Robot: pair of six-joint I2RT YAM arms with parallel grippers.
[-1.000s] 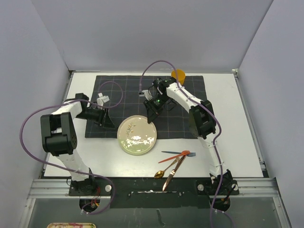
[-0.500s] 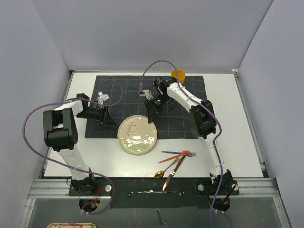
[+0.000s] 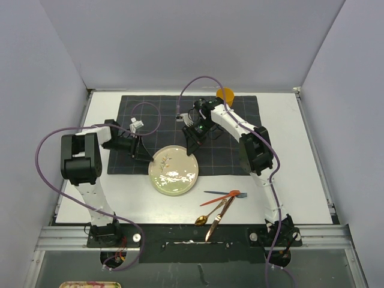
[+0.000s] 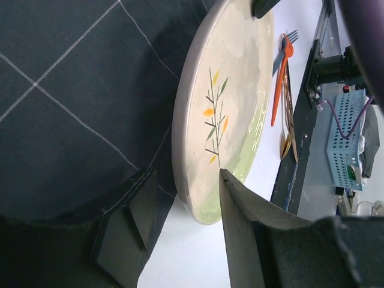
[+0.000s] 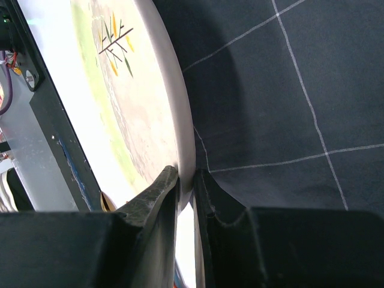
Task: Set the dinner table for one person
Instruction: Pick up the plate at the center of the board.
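The cloth (image 3: pixel 240 135) lies on the far middle of the counter (image 3: pixel 300 180). The plate (image 3: pixel 173 174) sits across the cloth's near edge, its far part on the cloth and its near part on bare counter. Near and right of the plate, the cutlery (image 3: pixel 223 195) lies crossed in a bunch, off the cloth. A cup (image 3: pixel 225 94) stands at the cloth's far edge. The left fingers (image 4: pixel 240 228) flank the plate's far-left rim. The right fingers (image 5: pixel 153 198) clasp its far rim.

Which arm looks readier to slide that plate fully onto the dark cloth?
Right. The right claw is shut on the plate at its rim, on the side over the cloth, so it could likely pull. The left claw is open at another edge, gripping nothing.
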